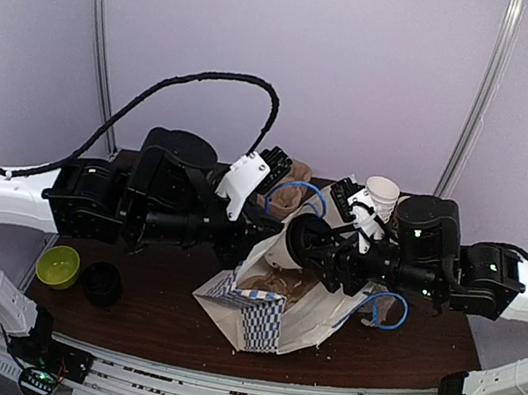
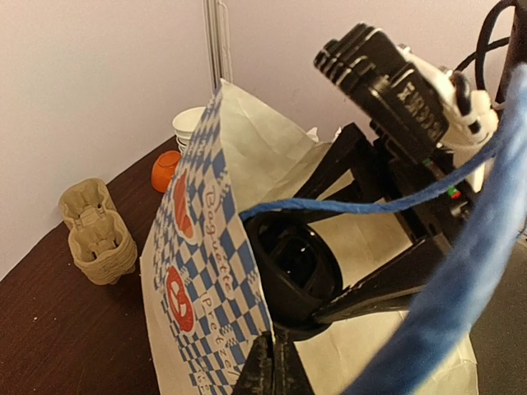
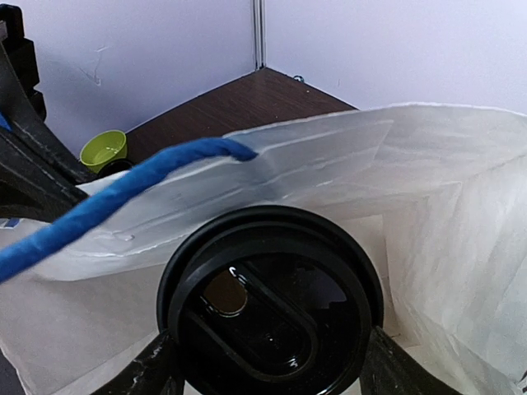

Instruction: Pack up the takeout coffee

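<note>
The takeout coffee shows as a black round lid (image 3: pixel 272 304) with its white cup body partly showing. My right gripper (image 3: pixel 272 372) grips it, one finger on each side of the lid, and holds it in the open mouth of the blue-and-white checked paper bag (image 2: pixel 198 271). White bag walls (image 3: pixel 445 206) rise around the lid. My left gripper (image 2: pixel 276 350) is shut on the bag's top edge, just below the lid (image 2: pixel 296 267). From above, both grippers meet over the bag (image 1: pixel 258 323). The brown pulp carrier (image 2: pixel 97 233) stands on the table behind the bag, held by nothing.
A blue bag handle (image 3: pixel 123 193) arches across in front of the lid. A green bowl (image 1: pixel 59 266) and a black round piece (image 1: pixel 104 283) sit at the table's left. White stacked cups (image 1: pixel 381 192) and an orange object (image 2: pixel 166 169) stand near the back wall.
</note>
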